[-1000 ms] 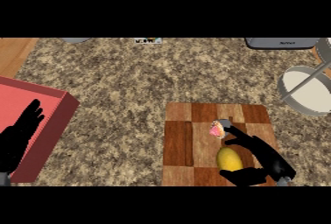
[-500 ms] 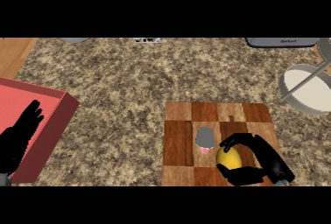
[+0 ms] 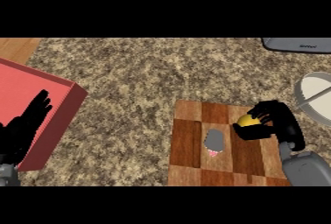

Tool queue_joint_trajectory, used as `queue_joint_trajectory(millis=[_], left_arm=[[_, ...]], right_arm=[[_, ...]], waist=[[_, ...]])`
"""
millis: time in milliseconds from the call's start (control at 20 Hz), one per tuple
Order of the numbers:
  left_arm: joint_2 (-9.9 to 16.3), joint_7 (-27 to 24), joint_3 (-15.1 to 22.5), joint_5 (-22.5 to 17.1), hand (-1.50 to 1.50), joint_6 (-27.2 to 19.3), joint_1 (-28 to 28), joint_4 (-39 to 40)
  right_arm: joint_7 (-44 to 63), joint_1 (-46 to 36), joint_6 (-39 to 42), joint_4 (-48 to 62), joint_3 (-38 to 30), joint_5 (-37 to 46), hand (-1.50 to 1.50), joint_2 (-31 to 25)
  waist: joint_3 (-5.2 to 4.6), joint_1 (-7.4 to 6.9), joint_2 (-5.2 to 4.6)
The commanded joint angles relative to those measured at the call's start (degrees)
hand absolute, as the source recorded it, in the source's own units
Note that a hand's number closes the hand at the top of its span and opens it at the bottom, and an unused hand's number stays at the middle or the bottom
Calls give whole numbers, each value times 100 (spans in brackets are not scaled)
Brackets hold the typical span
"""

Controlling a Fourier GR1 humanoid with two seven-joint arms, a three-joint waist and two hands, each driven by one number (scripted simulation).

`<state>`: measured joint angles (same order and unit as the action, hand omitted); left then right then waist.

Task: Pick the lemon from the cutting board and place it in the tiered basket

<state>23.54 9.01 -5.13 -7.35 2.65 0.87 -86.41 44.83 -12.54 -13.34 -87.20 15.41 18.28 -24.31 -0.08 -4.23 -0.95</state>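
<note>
The yellow lemon [image 3: 246, 120] sits inside my right hand [image 3: 275, 124], whose fingers and thumb curl round it above the right part of the wooden cutting board [image 3: 187, 144]. Only a small patch of the lemon shows. The tiered basket [image 3: 315, 97] is a grey round rim with a pale inside at the right edge, just right of that hand. My left hand [image 3: 24, 127] rests open at the left edge, fingers up, over the red box.
A small grey and pink object [image 3: 214, 141] lies in the middle of the board. A red box [image 3: 45, 100] fills the left side. A grey appliance [image 3: 298, 44] shows at the top right. Speckled stone counter [image 3: 135, 83] lies between.
The right hand has risen and moved towards the far right with the lemon, closer to the basket. The view has shifted, so the board sits more to the right. The left hand stays still.
</note>
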Motion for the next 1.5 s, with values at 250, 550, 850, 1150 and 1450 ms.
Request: queue_joint_trajectory(millis=[250,550,850,1150,1450], left_arm=[[-16,293,278,62,0,187,0,190],[-230,391,428,84,0,129,86,343],[-224,367,313,61,0,102,122,505],[-305,345,248,157,0,-72,73,486],[-383,273,193,236,0,-142,101,572]], right_arm=[[2463,-2014,-496,1203,-281,2408,150,-678],[3426,-3419,-133,1880,-290,3789,150,-520],[3917,-4656,72,2851,-460,4856,150,37],[3652,-5577,-190,3803,-991,5520,150,128],[2832,-5836,-559,4930,-1492,5819,150,-116]], waist=[[-124,-487,-74],[-86,-435,-43],[-35,-260,-31],[-7,-57,-16],[2,57,-57]])
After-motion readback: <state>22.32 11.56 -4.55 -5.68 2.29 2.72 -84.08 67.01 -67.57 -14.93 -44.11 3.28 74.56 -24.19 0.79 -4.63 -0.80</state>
